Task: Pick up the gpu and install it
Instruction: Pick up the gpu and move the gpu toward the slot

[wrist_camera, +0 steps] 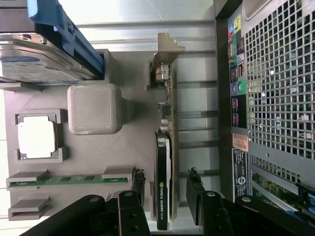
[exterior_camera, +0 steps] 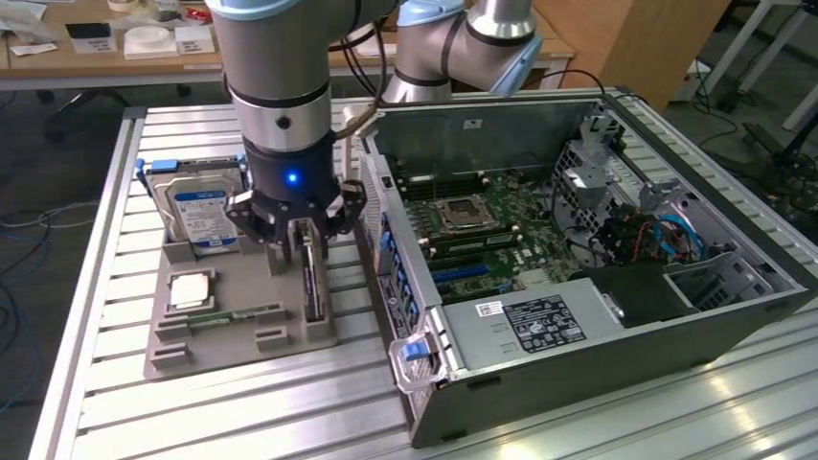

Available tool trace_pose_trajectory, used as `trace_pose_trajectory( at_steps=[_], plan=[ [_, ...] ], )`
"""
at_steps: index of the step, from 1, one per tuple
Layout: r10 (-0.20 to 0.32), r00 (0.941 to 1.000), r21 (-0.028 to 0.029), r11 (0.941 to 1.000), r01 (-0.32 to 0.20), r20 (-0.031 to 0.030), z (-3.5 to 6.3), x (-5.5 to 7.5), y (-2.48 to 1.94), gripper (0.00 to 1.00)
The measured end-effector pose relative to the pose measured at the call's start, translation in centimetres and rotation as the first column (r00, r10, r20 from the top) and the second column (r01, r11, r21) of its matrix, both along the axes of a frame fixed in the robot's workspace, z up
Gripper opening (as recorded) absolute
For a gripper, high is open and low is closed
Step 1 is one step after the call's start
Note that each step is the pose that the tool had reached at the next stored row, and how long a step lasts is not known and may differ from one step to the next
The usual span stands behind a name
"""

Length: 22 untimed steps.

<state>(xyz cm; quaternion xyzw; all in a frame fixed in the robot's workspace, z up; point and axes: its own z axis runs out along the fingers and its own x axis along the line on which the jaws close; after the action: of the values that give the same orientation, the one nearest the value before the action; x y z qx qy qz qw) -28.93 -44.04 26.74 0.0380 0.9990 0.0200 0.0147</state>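
Gripper (wrist_camera: 166,177) astride gpu (wrist_camera: 163,152), thin dark card on edge, silver bracket (wrist_camera: 165,49)

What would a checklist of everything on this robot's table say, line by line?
Surface: slatted metal table, holding a grey holder tray and an open computer case.
Job's things: gpu stands on edge in the tray's slot, not yet lifted.
Clutter: hard drive, processor chip and memory stick sit in the tray.
Grippers: gripper open, fingers either side of the gpu, not touching.
Cables: blue cables inside the case.
Surroundings: wooden desk with small boxes behind the table.
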Motion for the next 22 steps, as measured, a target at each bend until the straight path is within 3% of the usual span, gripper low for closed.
trace_pose_trajectory(
  at_steps=[9, 16, 22],
  plan=[
    [0.0, 1.0, -0.0001, 1.0, 0.0, -0.0001, -1.23, 0.0, 0.16, 0.47],
    [0.0, 1.0, 0.0003, 1.0, 0.0, 0.0002, -1.48, 0.0, 0.19, 0.47],
    [0.0, 1.0, 0.0001, 1.0, 0.0, 0.0, -2.51, 0.0, 0.22, 0.47]
  ],
)
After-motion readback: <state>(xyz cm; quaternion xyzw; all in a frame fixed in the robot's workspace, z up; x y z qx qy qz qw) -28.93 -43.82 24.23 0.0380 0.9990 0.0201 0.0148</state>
